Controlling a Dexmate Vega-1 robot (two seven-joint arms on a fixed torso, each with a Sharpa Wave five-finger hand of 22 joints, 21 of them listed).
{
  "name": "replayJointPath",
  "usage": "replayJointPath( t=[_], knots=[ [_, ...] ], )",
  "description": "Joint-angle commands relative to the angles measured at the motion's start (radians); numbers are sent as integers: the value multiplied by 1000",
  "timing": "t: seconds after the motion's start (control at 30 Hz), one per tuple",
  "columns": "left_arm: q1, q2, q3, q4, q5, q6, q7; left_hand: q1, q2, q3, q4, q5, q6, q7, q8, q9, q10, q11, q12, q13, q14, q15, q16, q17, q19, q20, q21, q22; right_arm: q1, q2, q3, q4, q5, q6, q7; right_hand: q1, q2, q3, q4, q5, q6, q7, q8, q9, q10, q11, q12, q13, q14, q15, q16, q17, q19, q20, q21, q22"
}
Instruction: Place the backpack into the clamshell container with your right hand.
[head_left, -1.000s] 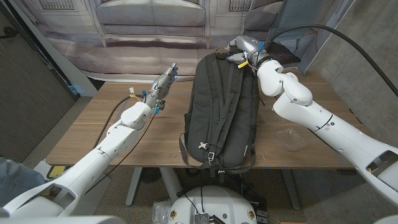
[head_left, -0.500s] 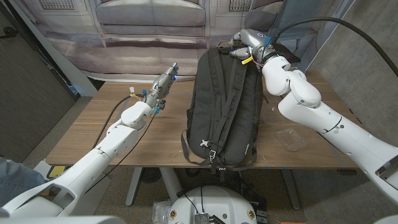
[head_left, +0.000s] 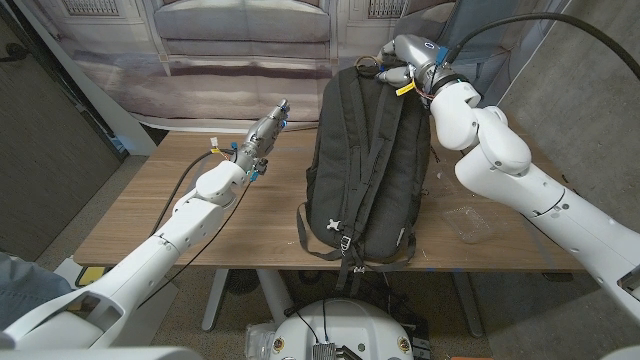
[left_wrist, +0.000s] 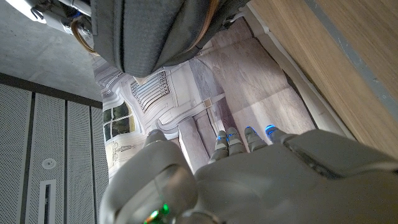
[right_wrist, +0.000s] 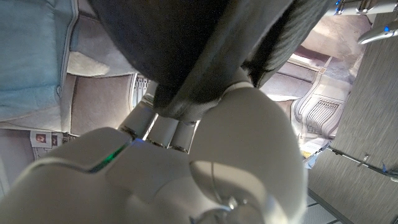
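Observation:
A black backpack (head_left: 368, 170) hangs by its top at the table's middle, straps facing me, its lower end trailing near the front edge. My right hand (head_left: 395, 62) grips the top handle at the far side; in the right wrist view its fingers (right_wrist: 163, 127) curl into the dark fabric (right_wrist: 186, 43). A clear clamshell container (head_left: 470, 223) lies on the table at the right, beside the backpack and under my right forearm. My left hand (head_left: 268, 130) is held over the table left of the backpack, fingers straight and together, holding nothing. The left wrist view shows the backpack's top (left_wrist: 149, 31).
The wooden table (head_left: 150, 215) has bare surface at the left and front left. A backdrop printed with a sofa stands behind the table. A black cable arcs over the right arm. Loose straps (head_left: 345, 262) hang over the front edge.
My right hand has risen and moved further away with the backpack's top, lifting and stretching the bag upward. The left arm has stayed still.

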Motion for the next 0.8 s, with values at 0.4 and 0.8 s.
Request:
replayJointPath(
  t=[0.4,0.8],
  knots=[
    [-26,-15,10,29,5,-9,-13,4,7,-5,1,-3,7,6,1,3,-3,0,4,3,-3,-1,-1,2,-26,3,3,4,24,-101,87,-175,93,-168,103,55,57,25,13,5,6,-4,2,9,30,-21,-10,12,19,-47,-7,4,-11,-134,17,-10],
    [-35,-22,17,36,4,-12,-25,4,8,-6,1,-3,6,5,0,3,-1,-1,5,3,-3,-2,-1,2,-27,2,3,4,25,-165,132,-252,172,-242,97,55,58,28,13,5,4,-4,-3,11,31,-23,-21,14,21,-47,-13,5,-15,-134,26,-19]
  ],
)
